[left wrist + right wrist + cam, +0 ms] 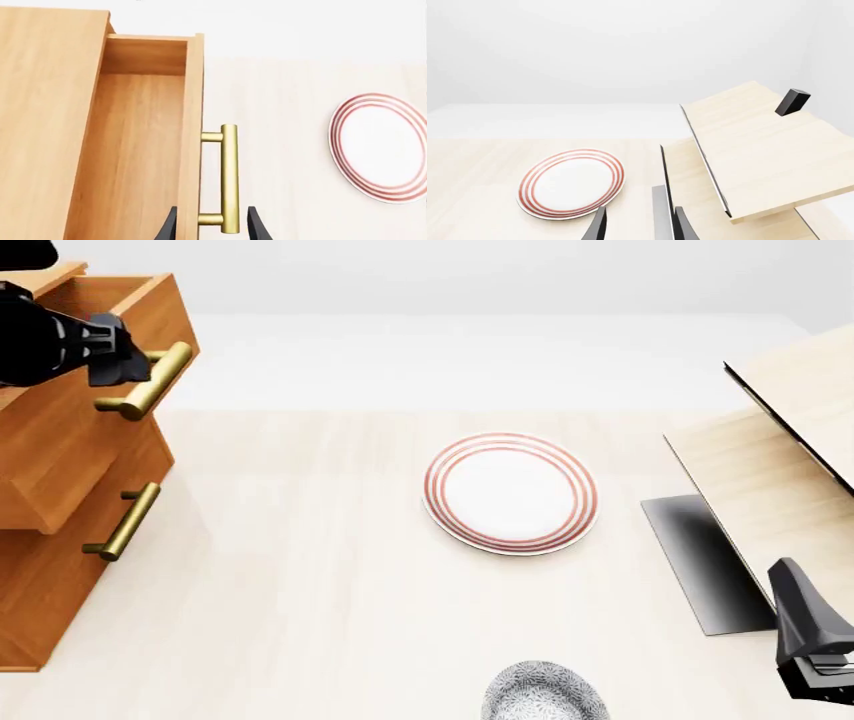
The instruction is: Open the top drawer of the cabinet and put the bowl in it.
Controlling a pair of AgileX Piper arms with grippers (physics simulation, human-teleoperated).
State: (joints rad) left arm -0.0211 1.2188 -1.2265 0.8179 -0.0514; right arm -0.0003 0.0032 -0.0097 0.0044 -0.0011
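The orange-brown cabinet [54, 570] stands at the far left. Its top drawer [80, 430] is pulled out, and its inside [133, 150] is bare in the left wrist view. My left gripper [131, 352] is at the drawer's brass handle [150, 380]. In the left wrist view the left gripper [213, 221] is open, with the handle [229, 175] and the drawer front between its fingers. The speckled bowl [545, 696] sits at the table's near edge, partly cut off. My right gripper [798, 605] is open and empty at the near right; it also shows in the right wrist view [639, 222].
A white red-ringed plate [510, 492] lies mid-table, beyond the bowl. A pale light-wood structure [774, 440] on a dark grey base [701, 560] stands at the right, close to the right gripper. The second drawer's handle [123, 522] sticks out below the top one.
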